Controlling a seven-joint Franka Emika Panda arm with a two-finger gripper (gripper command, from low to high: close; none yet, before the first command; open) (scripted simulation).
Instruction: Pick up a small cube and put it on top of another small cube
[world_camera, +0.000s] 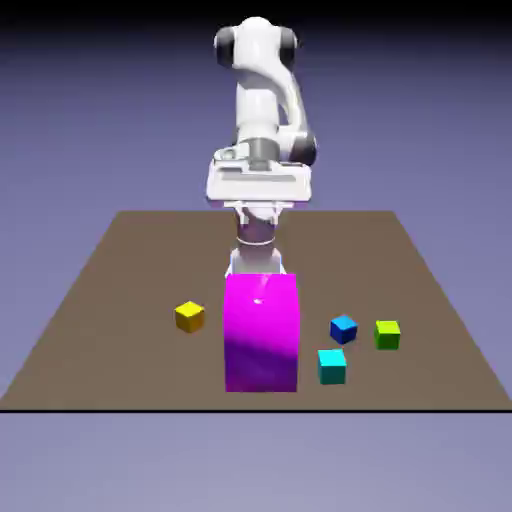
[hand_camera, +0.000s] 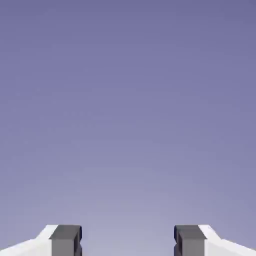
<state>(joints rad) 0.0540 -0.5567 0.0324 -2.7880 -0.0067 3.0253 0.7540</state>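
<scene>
One small dark-blue cube (world_camera: 343, 329) down on the counter (world_camera: 150, 360), just behind the cyan cube (world_camera: 332, 367) and left of the green cube (world_camera: 387, 335), lower than the gripper (hand_camera: 128, 241) and toward the exterior view's right, gripper up high, fingers apart, just backdrop between them!

Magenta block (world_camera: 261, 333) blocks middle; bare tabletop (world_camera: 130, 365) left of yellow cube (world_camera: 190, 317).

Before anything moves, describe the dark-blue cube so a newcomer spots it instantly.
Find the big magenta block on the brown table. Toward the exterior view's right sit three small cubes. Yours is the dark-blue one, darker than cyan and not green.
</scene>
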